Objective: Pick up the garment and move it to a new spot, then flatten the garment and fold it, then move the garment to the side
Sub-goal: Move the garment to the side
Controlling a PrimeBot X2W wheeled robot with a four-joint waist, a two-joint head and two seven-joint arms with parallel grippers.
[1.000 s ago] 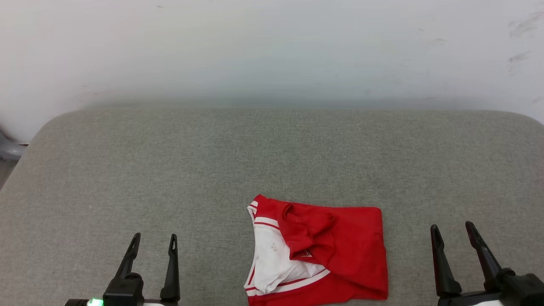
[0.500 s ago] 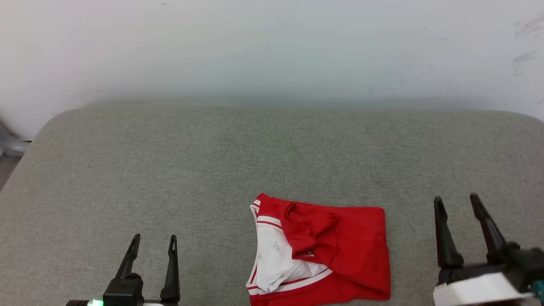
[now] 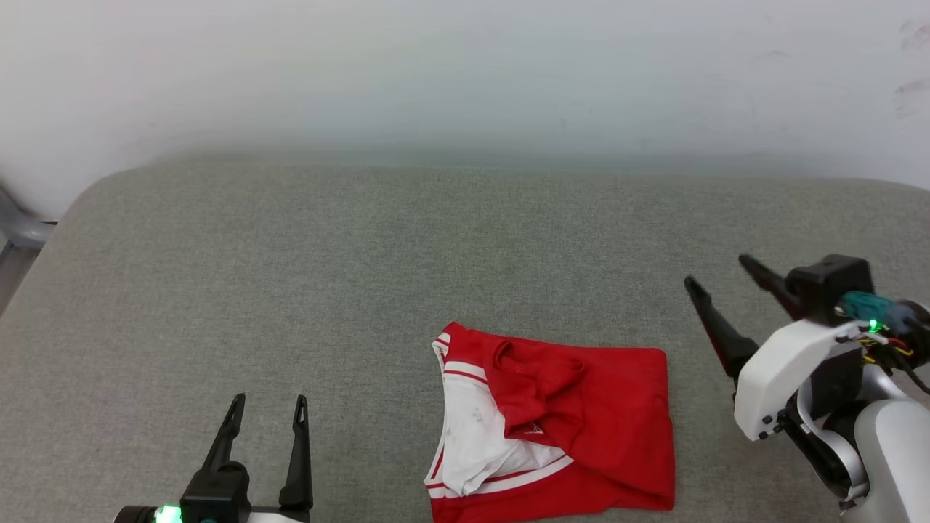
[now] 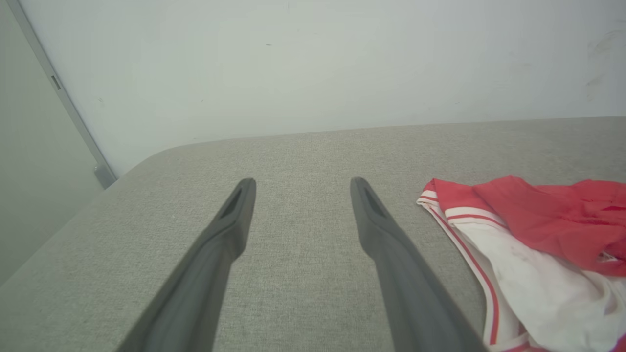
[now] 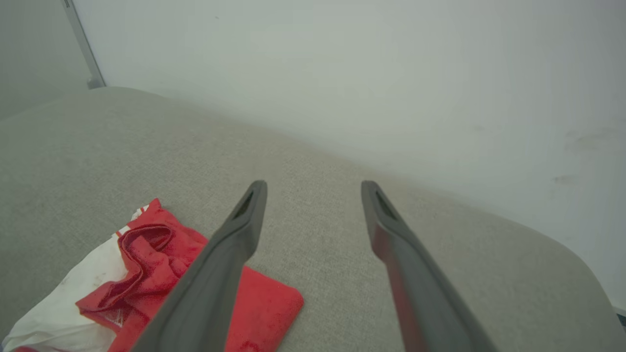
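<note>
Grey fabric worktop (image 3: 327,276) against a pale wall (image 3: 465,73), with the crumpled garment (image 3: 617,421) near its front edge

The garment lies bunched and loosely doubled over, red cloth on top of a white part with red-white striped trim. It is a little right of the middle and touches neither claw. The left claw (image 3: 268,399) sits at the near left, well apart from the garment, fingers pointing away from the robot, spread and holding nothing. The right claw (image 3: 716,270) is just beyond the garment's far right corner, angled to the left, its fingers also spread wide and empty. In the right wrist view the red cloth lies below its left finger
</note>
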